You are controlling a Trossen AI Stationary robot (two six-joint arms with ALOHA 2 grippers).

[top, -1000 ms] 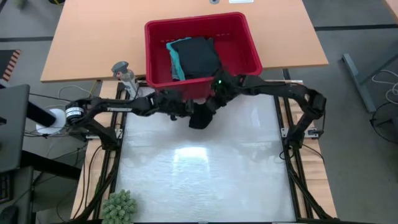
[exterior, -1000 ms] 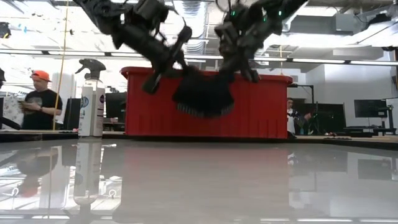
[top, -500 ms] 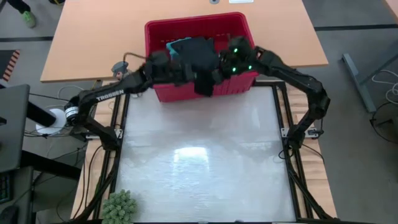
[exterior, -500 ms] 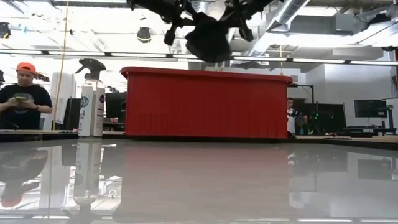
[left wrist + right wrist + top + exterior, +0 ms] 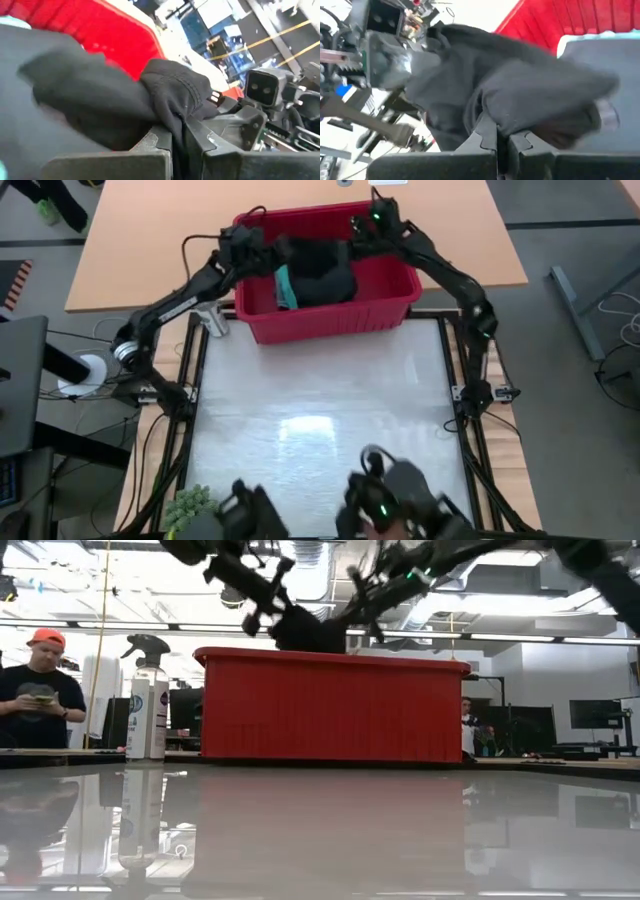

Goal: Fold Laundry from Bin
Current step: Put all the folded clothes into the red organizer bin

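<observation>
The red bin point(image 5: 330, 320) stands at the table's far edge. Both grippers are shut on a black garment point(image 5: 322, 270) that hangs bunched between them over the bin. My left gripper point(image 5: 268, 250) is above the bin's left half and my right gripper point(image 5: 357, 235) above its far right. In the low view the black garment point(image 5: 310, 635) dips to the bin's rim point(image 5: 330, 655), and its lower part is hidden behind the wall. A turquoise garment point(image 5: 284, 285) lies inside the bin beside it. My left gripper pinches a thick fold of the black garment point(image 5: 172, 125) between its two fingers, slanting down from the table's left side. The cloth bulges out past the fingertips and hangs slack toward the other gripper. My right gripper pinches a bunched fold of the same garment point(image 5: 495, 117) between its two fingers, slanting down from the right. Several layers bulge over the fingertips, and the cloth sags slack between the two holds.
A spray bottle point(image 5: 210, 320) stands by the bin's near left corner. A green plant-like clump point(image 5: 190, 508) sits at the table's near left corner. Dark machine parts point(image 5: 395, 500) show at the near edge. A person point(image 5: 40, 690) stands beyond the table on the left.
Both grippers have carried the black garment toward the far edge. It went from hanging in front of the bin's near wall, up over the rim, then down over the bin's inside. The garment has stayed bunched between them.
</observation>
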